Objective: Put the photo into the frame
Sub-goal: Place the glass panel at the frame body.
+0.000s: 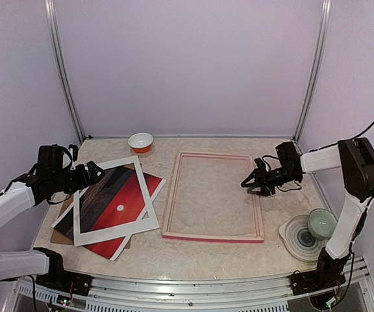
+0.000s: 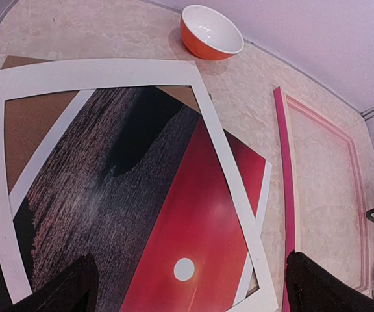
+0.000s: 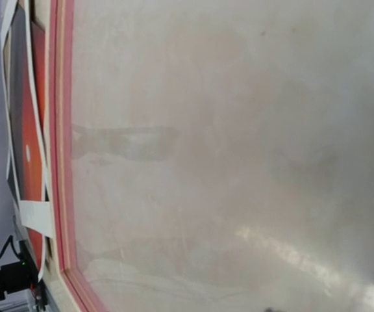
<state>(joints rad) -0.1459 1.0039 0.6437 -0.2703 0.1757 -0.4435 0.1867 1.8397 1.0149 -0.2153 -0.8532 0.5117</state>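
— Left tool [image 1: 95, 173]?

— Jaws spread wide, nothing between them. It hangs over the far-left corner of the stack on the left side of the table [image 1: 193, 257].

— And the right tool [image 1: 255, 187]?

— Its fingers look parted and empty. It hovers just above the right rail of the frame [image 1: 213, 238], near the far end.

— How does the frame lie?

— Flat in the middle of the table, and its long sides seem to run from the near edge towards the back wall. It is a thin pink rectangle with bare table showing through it, and the outer edge is a brighter pink.

— Where is the photo [image 1: 132, 195]?

— Left of the frame and outside it, just below the left tool and reaching towards the near right. It lies flat but skewed, its long axis running from the near edge towards the far right. One corner comes close to the frame's left rail.

— Its look?

— Dark striped water at the end by the left tool, red sky with a small white sun at the other.

— Anything on it?

— A white mat [image 1: 115, 234] lies over it, turned to a different angle. A brown backing board [image 1: 58, 235] sits underneath.
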